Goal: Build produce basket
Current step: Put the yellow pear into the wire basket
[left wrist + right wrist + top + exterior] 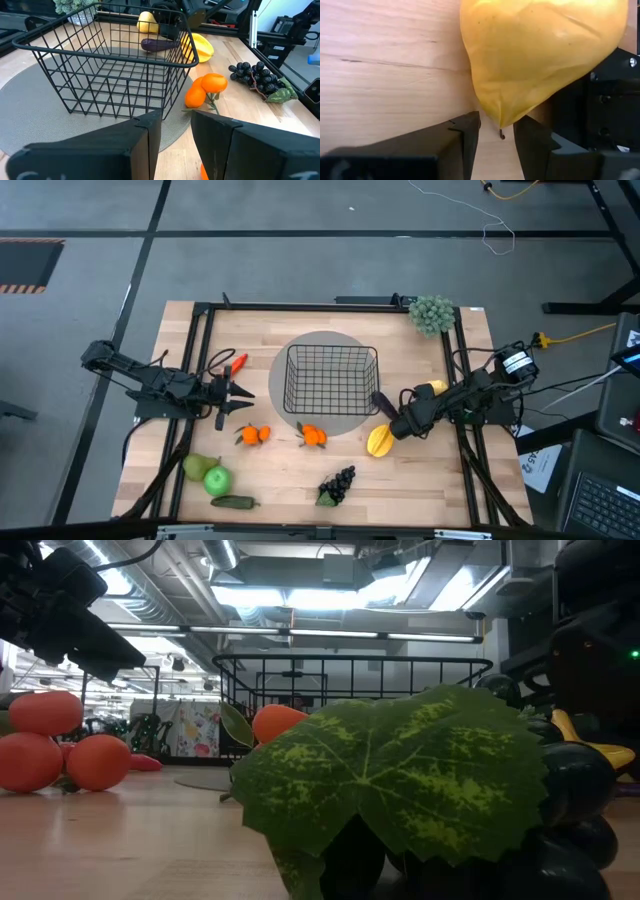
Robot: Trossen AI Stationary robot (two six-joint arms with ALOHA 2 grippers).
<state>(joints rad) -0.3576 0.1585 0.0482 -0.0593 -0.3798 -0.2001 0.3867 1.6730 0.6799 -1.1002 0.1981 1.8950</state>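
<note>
Black wire-mesh basket (330, 377) empty on grey round disc (281, 416) mid-worktop; produce scattered around it, awaiting loading. Right gripper (393, 428), fingers parted, nosed onto yellow fruit (379, 441) just beside basket, positioned for pickup, not gripping. Left gripper (243, 391) slightly parted, empty, facing basket, above oranges (253, 434).

A pale wooden counter (300, 470) with a black frame along its edges is standing on a grey floor (300, 265); a flat grey round disc (335, 420) is lying at the counter's middle; a pale grey-green bushy cluster (432, 313) is sitting at a far corner of the counter; a white cable (495, 225) and a yellow cable (580, 333) are trailing across the floor; ceiling strip lights (330, 600) are glowing in the room behind.
</note>
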